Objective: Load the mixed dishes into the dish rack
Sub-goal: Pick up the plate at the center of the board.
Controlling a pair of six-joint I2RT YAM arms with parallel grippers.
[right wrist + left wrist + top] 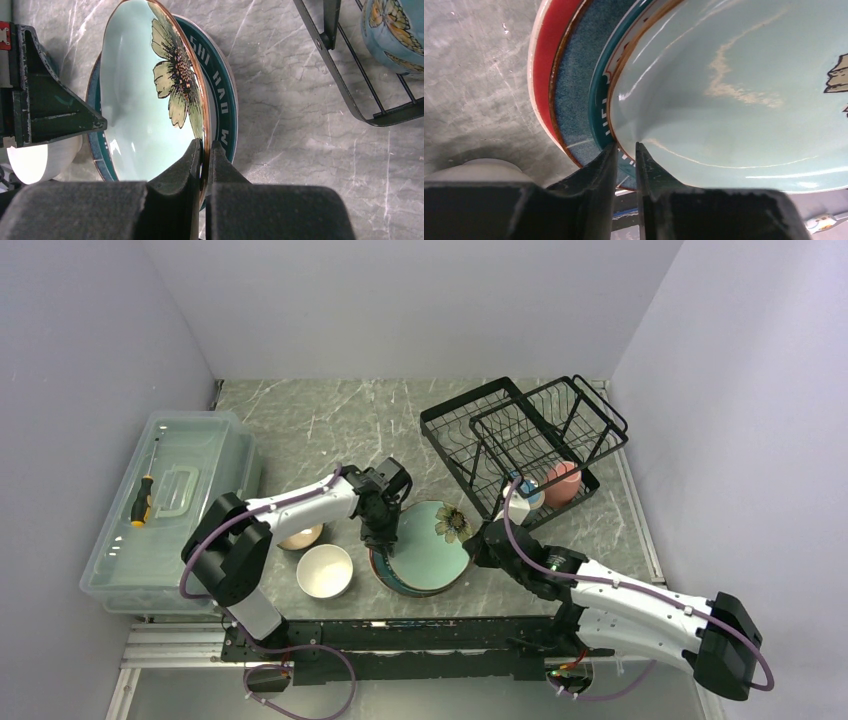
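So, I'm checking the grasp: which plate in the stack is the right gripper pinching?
The flower plate, mint-green, on top; the right gripper clamps its rim. The lettered plate, blue plate and red plate lie beneath it.

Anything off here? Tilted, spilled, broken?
The green flower plate is tilted up off the lettered plate below it. The right gripper pinches its rim, and the left gripper sits at the opposite edge. Nothing looks spilled or broken.
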